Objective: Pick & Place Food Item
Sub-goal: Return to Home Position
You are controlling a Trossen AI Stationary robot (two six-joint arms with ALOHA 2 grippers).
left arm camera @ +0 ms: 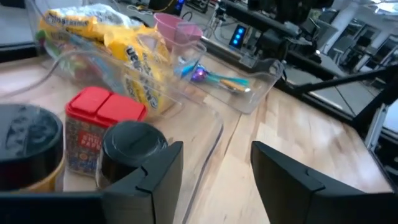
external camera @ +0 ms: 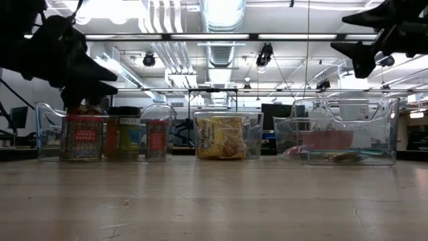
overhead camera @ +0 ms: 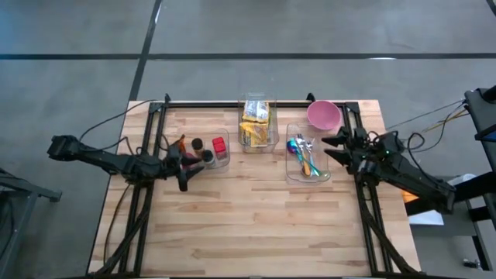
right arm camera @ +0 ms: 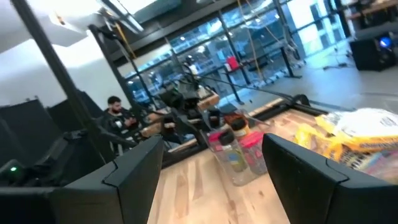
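Wooden table (overhead camera: 256, 225); left gripper (left arm camera: 216, 150) at nine o'clock, right gripper (right arm camera: 212, 146) at three, both with fingers apart, empty; left one could knock its spice bin (overhead camera: 226, 161).

Red seasoning can (external camera: 81, 137) — label apparently reading "SMOKED PAPRIKA", yellow noodle pack (external camera: 221, 137) — print too blurred
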